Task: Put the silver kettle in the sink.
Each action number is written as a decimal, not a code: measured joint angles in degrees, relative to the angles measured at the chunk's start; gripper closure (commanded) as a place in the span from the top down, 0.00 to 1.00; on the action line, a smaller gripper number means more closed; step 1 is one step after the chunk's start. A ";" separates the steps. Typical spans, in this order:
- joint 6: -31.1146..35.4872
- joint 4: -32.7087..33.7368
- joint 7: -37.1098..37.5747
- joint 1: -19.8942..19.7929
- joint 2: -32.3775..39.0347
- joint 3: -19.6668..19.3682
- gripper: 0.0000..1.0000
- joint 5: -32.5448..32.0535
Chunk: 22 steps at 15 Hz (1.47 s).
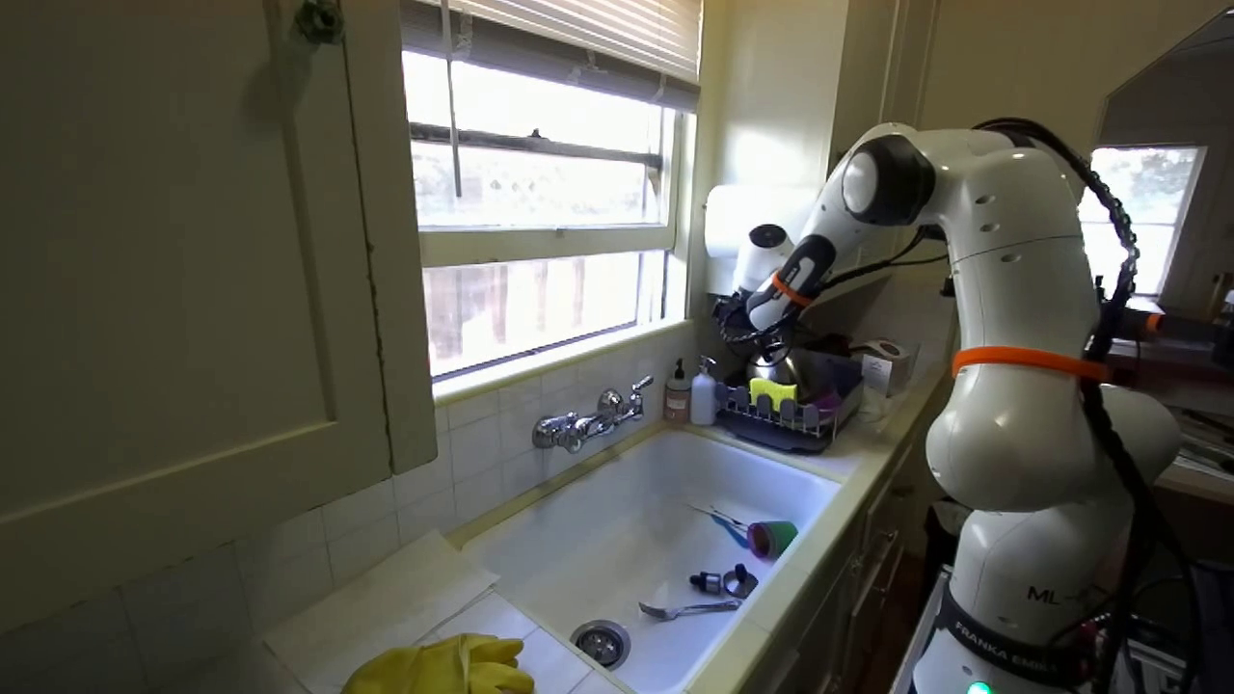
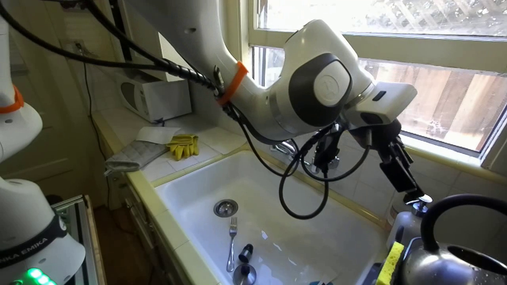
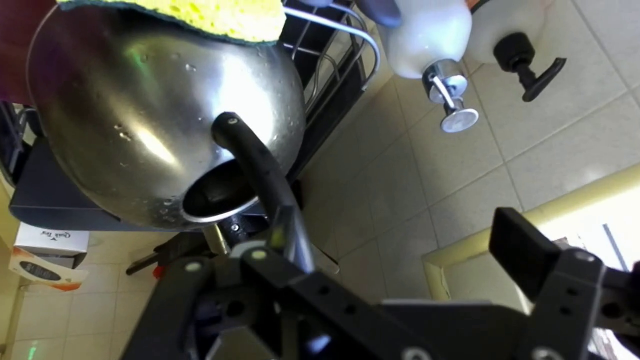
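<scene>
The silver kettle [image 1: 792,364] stands in the dark dish rack beyond the sink's end, behind a yellow sponge. It fills the upper left of the wrist view [image 3: 165,115], and part of it shows in an exterior view [image 2: 439,267]. Its dark arched handle [image 3: 257,167] runs toward my left finger, which covers its far end; I cannot tell whether they touch. My gripper [image 3: 405,240] is wide open, with nothing between its fingers. In an exterior view the gripper [image 2: 410,188] is above the soap pumps, beside the handle. The white sink [image 2: 336,241] shows in both exterior views.
Two soap pump bottles [image 3: 425,37] stand between the dish rack [image 1: 819,419] and the tiled wall. Chrome taps [image 1: 588,424] stick out above the sink. A fork [image 2: 231,245], a cup [image 1: 771,540] and small parts lie in the sink. Yellow gloves [image 2: 183,145] lie on the counter.
</scene>
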 measured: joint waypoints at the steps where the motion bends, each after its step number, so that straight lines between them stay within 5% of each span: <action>1: 0.00 0.83 -0.37 -0.11 0.95 0.14 1.00 0.12; 17: -7.45 11.87 -9.22 -1.26 7.14 -1.08 0.99 0.05; 19: -7.62 13.23 -9.66 -1.29 8.55 -1.27 0.74 0.06; 22: -7.89 15.15 -10.06 -1.29 10.52 -1.33 0.54 0.06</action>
